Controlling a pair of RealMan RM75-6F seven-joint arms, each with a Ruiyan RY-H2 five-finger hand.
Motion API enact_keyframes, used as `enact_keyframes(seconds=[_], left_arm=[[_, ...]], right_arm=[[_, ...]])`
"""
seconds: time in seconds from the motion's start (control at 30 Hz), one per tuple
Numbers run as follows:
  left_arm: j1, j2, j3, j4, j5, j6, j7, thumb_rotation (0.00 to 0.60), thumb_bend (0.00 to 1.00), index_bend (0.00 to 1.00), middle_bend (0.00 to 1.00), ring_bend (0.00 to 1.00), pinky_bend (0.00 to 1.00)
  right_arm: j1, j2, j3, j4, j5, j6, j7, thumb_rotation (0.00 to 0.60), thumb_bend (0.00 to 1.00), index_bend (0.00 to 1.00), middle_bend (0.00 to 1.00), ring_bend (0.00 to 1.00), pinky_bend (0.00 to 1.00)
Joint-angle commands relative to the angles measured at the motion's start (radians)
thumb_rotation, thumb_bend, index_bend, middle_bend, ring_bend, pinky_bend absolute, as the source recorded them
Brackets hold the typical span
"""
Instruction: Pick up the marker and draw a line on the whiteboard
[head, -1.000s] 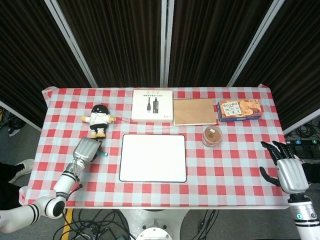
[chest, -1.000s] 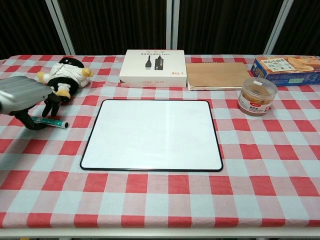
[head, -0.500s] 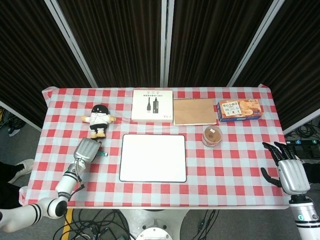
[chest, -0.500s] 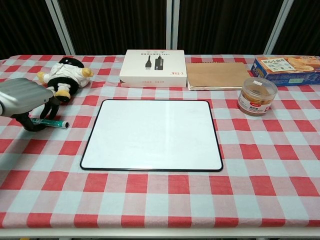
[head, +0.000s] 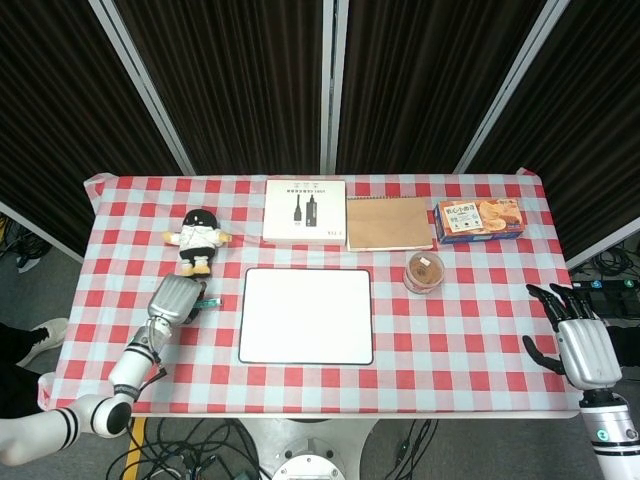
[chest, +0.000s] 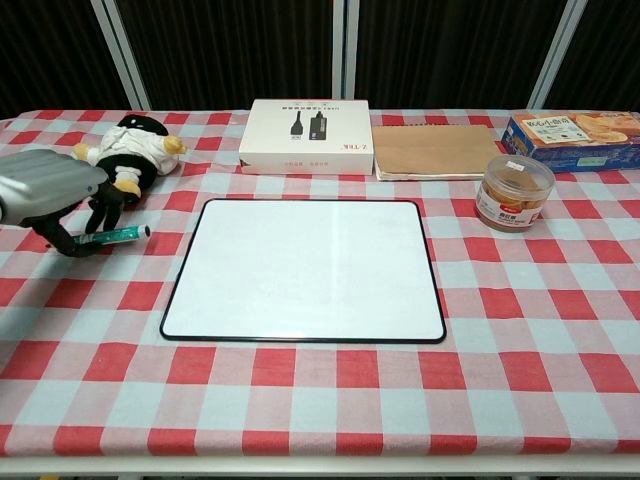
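Observation:
The green marker (chest: 115, 236) is left of the whiteboard (chest: 305, 270), tilted with its right end raised off the cloth. My left hand (chest: 50, 190) grips its left end between curled fingers. From the head view the marker (head: 210, 301) pokes out to the right of my left hand (head: 175, 298), a short way from the whiteboard (head: 305, 315), whose surface is blank. My right hand (head: 580, 345) hangs off the table's right front corner with fingers spread and nothing in it; the chest view does not show it.
A plush toy (chest: 130, 150) lies just behind my left hand. Along the back stand a white box (chest: 305, 135), a brown notebook (chest: 435, 150) and a biscuit box (chest: 575, 138). A lidded jar (chest: 514, 192) sits right of the whiteboard.
The marker lay flat under my left hand before. Now its right end has come up and it has shifted slightly right with the hand. My right hand has barely moved.

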Motion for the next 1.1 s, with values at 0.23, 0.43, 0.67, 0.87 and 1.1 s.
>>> enact_keyframes(seconds=[0.23,0.43,0.67,0.87,1.1], left_arm=[[0.026,-0.038,-0.083,-0.026,0.277,0.111,-0.889,0.600,0.39,0.56,0.58,0.80,0.95],[0.010,-0.171,-0.090,0.118,0.301,0.144,-1.077,0.600,0.38,0.56,0.57,0.80,0.93],[0.012,-0.275,-0.064,0.249,0.318,0.174,-1.138,0.600,0.38,0.56,0.57,0.80,0.88],[0.018,-0.321,-0.046,0.345,0.337,0.210,-1.124,0.600,0.38,0.56,0.57,0.80,0.88],[0.016,-0.346,-0.030,0.399,0.353,0.224,-1.133,0.600,0.38,0.56,0.57,0.80,0.88]], right_arm=[[0.000,0.006,-0.001,-0.010,-0.004,0.001,-0.009,0.600,0.23,0.12,0.22,0.09,0.11],[-0.006,0.013,-0.001,-0.017,-0.002,0.007,-0.014,0.600,0.23,0.12,0.22,0.09,0.11],[-0.006,0.013,-0.001,-0.021,-0.003,0.005,-0.017,0.600,0.23,0.12,0.22,0.09,0.11],[-0.005,0.011,-0.003,-0.018,-0.007,0.002,-0.014,0.600,0.23,0.12,0.22,0.09,0.11],[-0.006,0.008,-0.004,-0.015,-0.006,0.001,-0.012,0.600,0.23,0.12,0.22,0.09,0.11]])
